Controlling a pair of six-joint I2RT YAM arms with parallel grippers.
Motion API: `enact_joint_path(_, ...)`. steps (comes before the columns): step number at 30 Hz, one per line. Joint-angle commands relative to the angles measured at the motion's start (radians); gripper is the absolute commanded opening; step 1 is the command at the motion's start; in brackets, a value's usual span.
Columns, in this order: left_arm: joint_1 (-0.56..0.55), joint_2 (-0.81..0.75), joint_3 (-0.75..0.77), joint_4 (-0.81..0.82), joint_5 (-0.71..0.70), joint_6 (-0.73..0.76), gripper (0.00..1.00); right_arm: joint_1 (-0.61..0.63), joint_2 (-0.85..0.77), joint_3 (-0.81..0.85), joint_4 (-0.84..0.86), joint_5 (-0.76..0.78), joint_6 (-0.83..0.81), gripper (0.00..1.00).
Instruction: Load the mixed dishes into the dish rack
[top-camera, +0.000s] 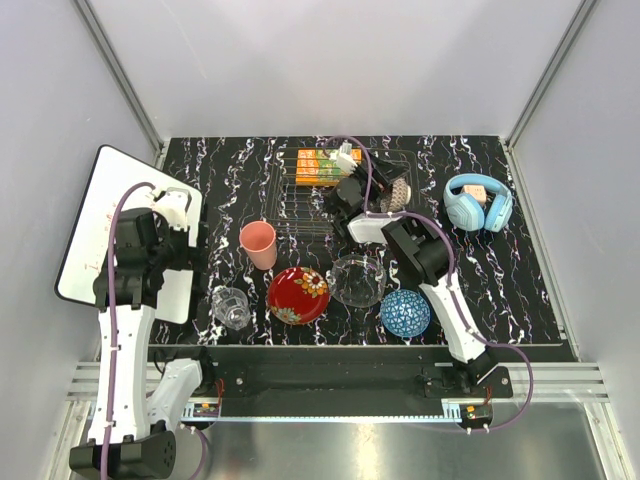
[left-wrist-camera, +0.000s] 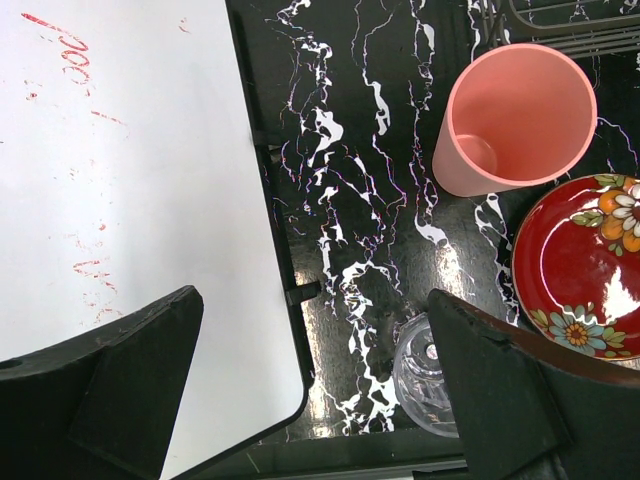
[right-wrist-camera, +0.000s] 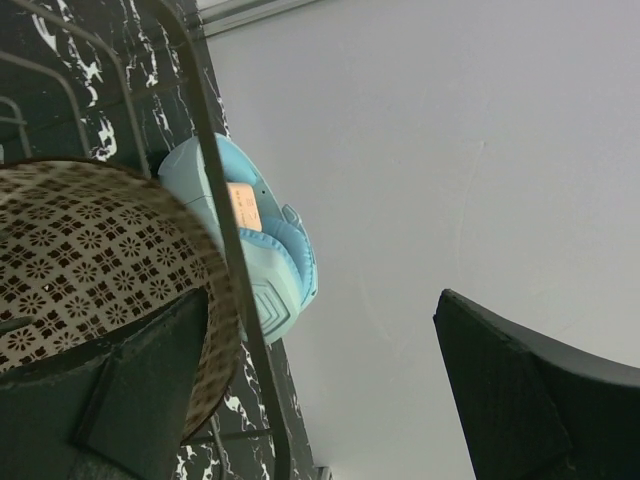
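Note:
The wire dish rack (top-camera: 300, 200) stands at the back middle. The small beige patterned bowl (top-camera: 401, 192) sits at its right end and shows in the right wrist view (right-wrist-camera: 80, 260) behind a rack wire (right-wrist-camera: 215, 200). My right gripper (top-camera: 372, 196) is over the rack, open (right-wrist-camera: 320, 390), with the bowl beside its left finger. The pink cup (top-camera: 258, 244), small clear glass cup (top-camera: 231, 306), red floral bowl (top-camera: 298, 295), clear bowl (top-camera: 356, 280) and blue patterned bowl (top-camera: 405, 312) stand on the table. My left gripper (top-camera: 185, 255) is open (left-wrist-camera: 315, 390) and empty, with the glass cup (left-wrist-camera: 425, 380) by its right finger.
A flat white board (top-camera: 100, 220) lies at the left, its corner under my left gripper (left-wrist-camera: 130, 200). An orange-green box (top-camera: 318, 166) lies at the back of the rack. Light-blue headphones (top-camera: 478, 203) sit right of the rack. White walls enclose the table.

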Motion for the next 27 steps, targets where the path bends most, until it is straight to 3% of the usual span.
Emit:
enact_joint_path(1,0.006,0.008,0.027,0.033,-0.018,0.019,0.99,0.01,0.016,0.062,0.279,0.188,0.044,1.0)
enact_joint_path(8,0.011,0.02,0.008,0.046,-0.024,0.033,0.99,0.019,0.074,0.171,0.278,0.189,0.032,1.0)
enact_joint_path(13,0.02,0.035,-0.027,0.083,-0.027,0.057,0.99,0.07,0.161,0.398,0.277,0.191,-0.074,1.0)
enact_joint_path(17,0.026,0.054,-0.056,0.123,-0.01,0.057,0.99,0.18,0.212,0.611,0.274,0.192,-0.128,1.0)
enact_joint_path(22,0.031,0.179,-0.023,0.172,0.018,0.007,0.99,0.225,0.007,0.775,0.274,0.192,-0.105,1.0)
enact_joint_path(26,0.032,0.272,0.062,0.162,0.039,-0.029,0.99,0.272,-0.328,0.904,0.277,0.192,-0.074,1.0)
enact_joint_path(27,0.034,0.276,0.076,0.163,0.041,-0.03,0.99,0.335,-0.378,0.926,0.277,0.192,-0.079,1.0)
